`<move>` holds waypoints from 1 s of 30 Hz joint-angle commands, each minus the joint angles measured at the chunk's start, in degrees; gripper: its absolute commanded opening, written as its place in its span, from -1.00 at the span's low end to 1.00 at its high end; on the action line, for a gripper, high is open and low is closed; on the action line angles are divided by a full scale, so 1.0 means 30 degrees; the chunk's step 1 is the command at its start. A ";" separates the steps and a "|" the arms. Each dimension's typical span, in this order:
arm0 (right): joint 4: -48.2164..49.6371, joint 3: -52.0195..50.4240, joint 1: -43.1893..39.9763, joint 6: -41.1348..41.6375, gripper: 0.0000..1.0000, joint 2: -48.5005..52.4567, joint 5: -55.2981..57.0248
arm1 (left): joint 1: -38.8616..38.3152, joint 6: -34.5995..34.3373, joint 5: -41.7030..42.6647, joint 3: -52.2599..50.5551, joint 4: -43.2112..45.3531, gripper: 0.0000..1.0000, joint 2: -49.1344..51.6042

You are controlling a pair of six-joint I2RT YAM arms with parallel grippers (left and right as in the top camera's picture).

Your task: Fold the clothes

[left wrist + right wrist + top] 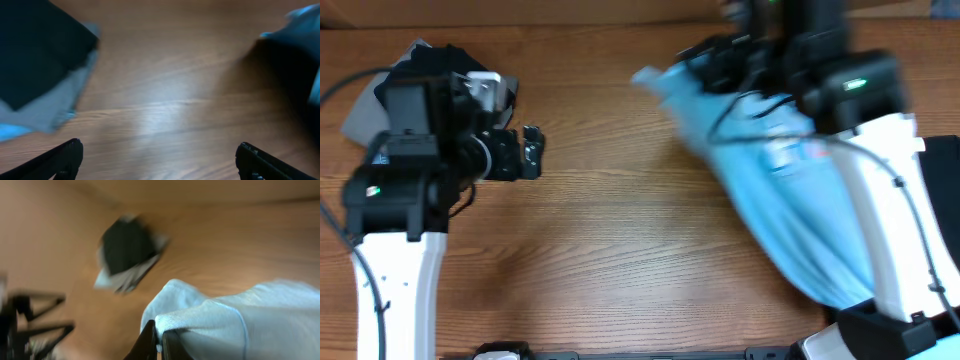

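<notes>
Over the right half of the worktop (pixel 620 250), the light blue T-shirt (pixel 790 210) stretched in a long, bunched band from the far centre-right toward the near right edge. It ran alongside the right arm (pixel 890 200) and partly under it. Motion blur smeared the cloth, so I could not tell how much of it rested on the wood. The right hand (pixel 159 341) was clenched on a fold of the shirt's fabric. In the right wrist view its two fingers were pressed together, with the pale blue cloth bulging over them.

At the left side, well apart from the shirt, the left hand (pixel 532 152) hovered above bare wood. It was released, its fingers (pixel 67 152) spread wide with nothing between them. Behind it, at the far left corner, a black garment (pixel 450 60) lay on top of a grey garment (pixel 365 110), whose edge showed from under it.
</notes>
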 commanded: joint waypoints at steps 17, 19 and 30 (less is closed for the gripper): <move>-0.0925 0.0401 0.6470 0.2528 0.31 -0.0051 0.7227 | 0.1355 -0.0029 -0.0831 0.6688 -0.3031 1.00 0.0299; -0.0991 0.0401 0.5326 0.2543 0.32 -0.0816 0.7315 | 0.1326 0.0102 0.0466 0.6688 -0.3089 1.00 0.0685; -0.1188 0.0401 -0.0947 0.4379 0.30 -0.5311 0.7519 | -0.4029 0.3162 0.3796 0.6681 -0.2630 1.00 0.7118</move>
